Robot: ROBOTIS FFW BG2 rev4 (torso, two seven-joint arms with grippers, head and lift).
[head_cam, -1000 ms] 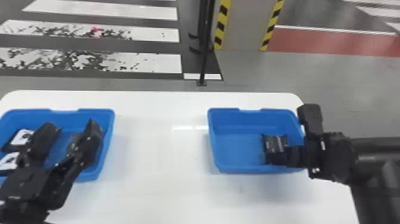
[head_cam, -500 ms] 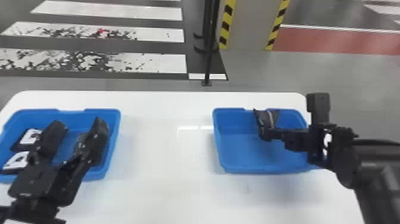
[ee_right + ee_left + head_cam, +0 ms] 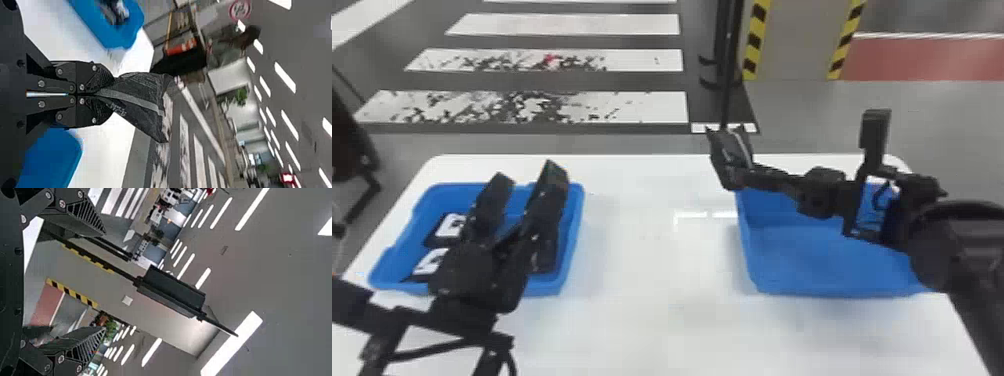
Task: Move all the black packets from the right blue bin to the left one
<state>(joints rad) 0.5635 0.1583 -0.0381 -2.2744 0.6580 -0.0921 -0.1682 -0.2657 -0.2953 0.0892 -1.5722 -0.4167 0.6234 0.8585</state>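
Projecting beyond the jaws of the right gripper (image 3: 748, 177): one black packet (image 3: 728, 154), crumpled, with a pale stripe along it. Jaws pressed together on one end of it; the rest of it stands out past their tips, the free end wider than the pinched end. Position: raised, outside both bins; in the head view it overlaps the table's far edge, beside the far left corner of the right bin.

Right bin (image 3: 812, 255): blue, open-topped, on the right of the table (image 3: 652, 280), with the right arm crossing above its far part.

Left bin (image 3: 575, 215): blue, same type, on the left of the table and well apart from the other. Contents: two black packets with white labels, one farther (image 3: 449, 225), one nearer (image 3: 430, 262), along its left side; one further dark packet (image 3: 547, 252) toward its right side, partly covered by the left gripper.

Left gripper (image 3: 526, 172): above the left bin, jaws spread wide, nothing between them.

Table: white, rounded far corners.

Beyond it: a black pole (image 3: 726, 85); a grey pillar (image 3: 789, 40) edged in yellow-and-black stripes; grey floor with white bars (image 3: 652, 107); a red floor strip (image 3: 932, 60).
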